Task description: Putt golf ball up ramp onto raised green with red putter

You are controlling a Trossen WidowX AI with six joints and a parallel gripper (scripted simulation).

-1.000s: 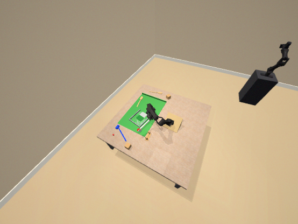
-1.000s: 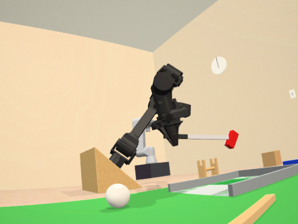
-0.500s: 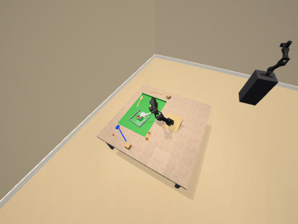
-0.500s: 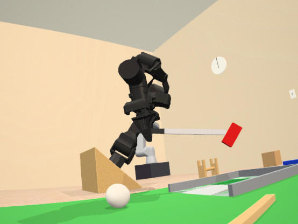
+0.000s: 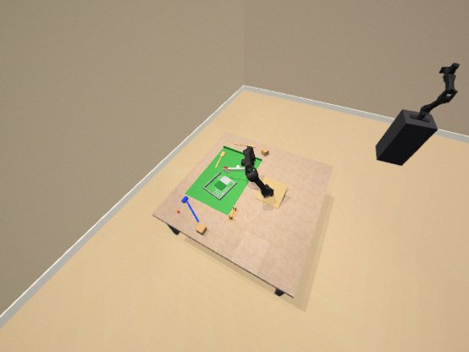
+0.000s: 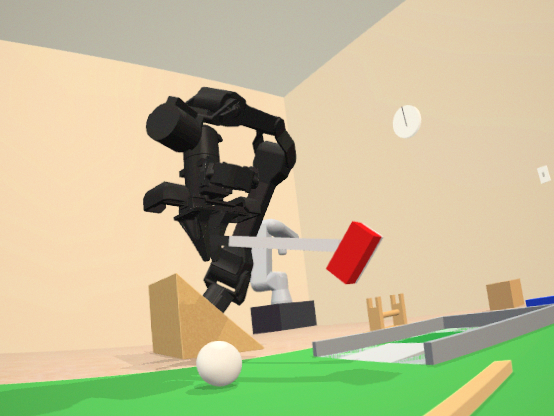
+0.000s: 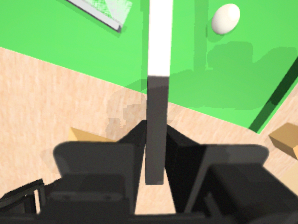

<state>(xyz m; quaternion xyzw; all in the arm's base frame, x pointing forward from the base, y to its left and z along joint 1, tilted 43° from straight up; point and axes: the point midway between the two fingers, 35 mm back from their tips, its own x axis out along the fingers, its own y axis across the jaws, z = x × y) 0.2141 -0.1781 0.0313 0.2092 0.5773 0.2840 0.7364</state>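
With the claw (image 6: 206,257) (image 7: 151,124) nearly closed on the putter's dark grip (image 7: 157,125) — head (image 6: 354,252) (image 5: 226,169) held above the mat (image 6: 280,385) (image 5: 203,179) (image 7: 200,95), likely to clear the ball (image 6: 219,363) (image 7: 226,19) (image 5: 238,167) — lowering comes next.

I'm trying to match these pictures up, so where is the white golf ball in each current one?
Top: a tiny white dot near the middle, the golf ball.
Exterior: low, left of centre.
Wrist: upper right.
Shared landmark: the green mat beneath it.
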